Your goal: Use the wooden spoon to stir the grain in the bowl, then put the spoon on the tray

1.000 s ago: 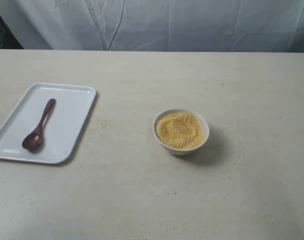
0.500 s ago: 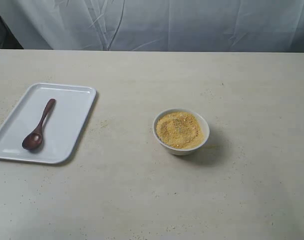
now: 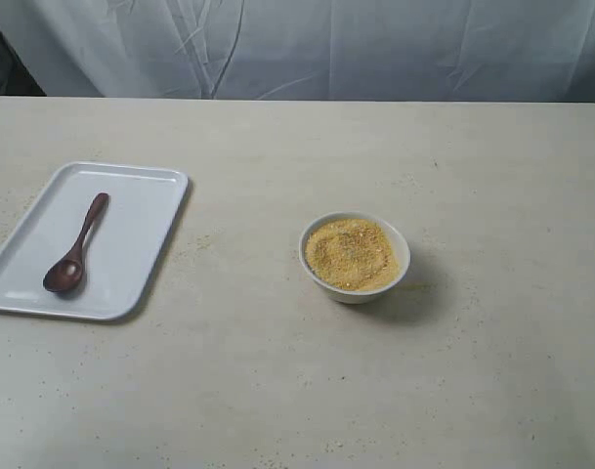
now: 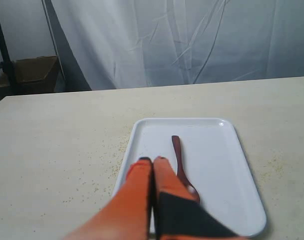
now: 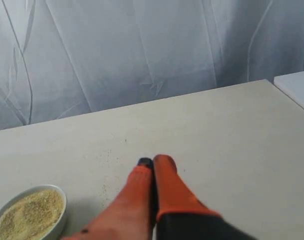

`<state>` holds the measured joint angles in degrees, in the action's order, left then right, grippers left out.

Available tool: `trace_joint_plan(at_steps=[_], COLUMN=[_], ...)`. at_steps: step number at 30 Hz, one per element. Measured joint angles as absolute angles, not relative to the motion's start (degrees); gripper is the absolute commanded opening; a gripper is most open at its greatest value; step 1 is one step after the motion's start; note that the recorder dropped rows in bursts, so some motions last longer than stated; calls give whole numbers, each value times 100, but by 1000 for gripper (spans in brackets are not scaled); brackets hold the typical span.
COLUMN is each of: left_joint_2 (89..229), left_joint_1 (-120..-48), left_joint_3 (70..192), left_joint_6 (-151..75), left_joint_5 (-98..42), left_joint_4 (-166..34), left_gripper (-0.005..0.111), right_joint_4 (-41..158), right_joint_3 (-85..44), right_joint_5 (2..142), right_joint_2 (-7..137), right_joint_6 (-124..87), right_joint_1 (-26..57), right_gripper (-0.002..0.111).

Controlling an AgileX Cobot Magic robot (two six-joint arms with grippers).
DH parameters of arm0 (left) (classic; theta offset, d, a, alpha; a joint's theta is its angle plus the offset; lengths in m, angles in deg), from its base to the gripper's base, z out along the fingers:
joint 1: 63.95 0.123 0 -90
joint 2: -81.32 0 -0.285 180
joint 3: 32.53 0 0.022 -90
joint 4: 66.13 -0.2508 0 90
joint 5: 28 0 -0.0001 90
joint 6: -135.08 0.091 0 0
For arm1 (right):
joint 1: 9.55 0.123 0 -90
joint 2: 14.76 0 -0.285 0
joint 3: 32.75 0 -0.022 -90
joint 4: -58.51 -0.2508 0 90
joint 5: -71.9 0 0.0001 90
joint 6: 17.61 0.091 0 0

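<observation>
The dark wooden spoon (image 3: 74, 247) lies on the white tray (image 3: 131, 264) at the table's left, its bowl toward the front. The spoon (image 4: 178, 160) shows in the left wrist view, lying on the tray (image 4: 221, 165) just beyond my left gripper (image 4: 152, 160), which is shut and empty. A white bowl (image 3: 356, 288) of yellow grain (image 3: 351, 254) stands near the table's middle. My right gripper (image 5: 154, 161) is shut on nothing, above bare table beside the bowl (image 5: 54, 220). Neither gripper appears in the exterior view.
Stray grains (image 3: 194, 244) speckle the table between tray and bowl. A white curtain (image 3: 307, 49) hangs behind the table. A cardboard box (image 4: 34, 72) stands off the table's far side in the left wrist view.
</observation>
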<state>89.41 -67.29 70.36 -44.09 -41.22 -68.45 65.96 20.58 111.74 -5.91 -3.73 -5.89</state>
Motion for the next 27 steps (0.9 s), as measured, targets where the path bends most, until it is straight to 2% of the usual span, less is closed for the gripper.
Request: trace_joint_plan(at_steps=[14, 27], left_joint_2=[8941, 8941], left_joint_1=[-6729, -6729], left_joint_3=[7036, 7036], left_joint_6=[-4409, -4409], left_joint_5=[-4122, -4122], left_joint_4=[-6845, -6845], left_gripper=[0, 0], right_joint_4=[6546, 6928], right_joint_3=[3695, 4423], right_joint_5=[9737, 9286], right_joint_2=[-662, -662], right_joint_6=[-373, -373], right_joint_1=[-589, -589], right_gripper=[-1, -1])
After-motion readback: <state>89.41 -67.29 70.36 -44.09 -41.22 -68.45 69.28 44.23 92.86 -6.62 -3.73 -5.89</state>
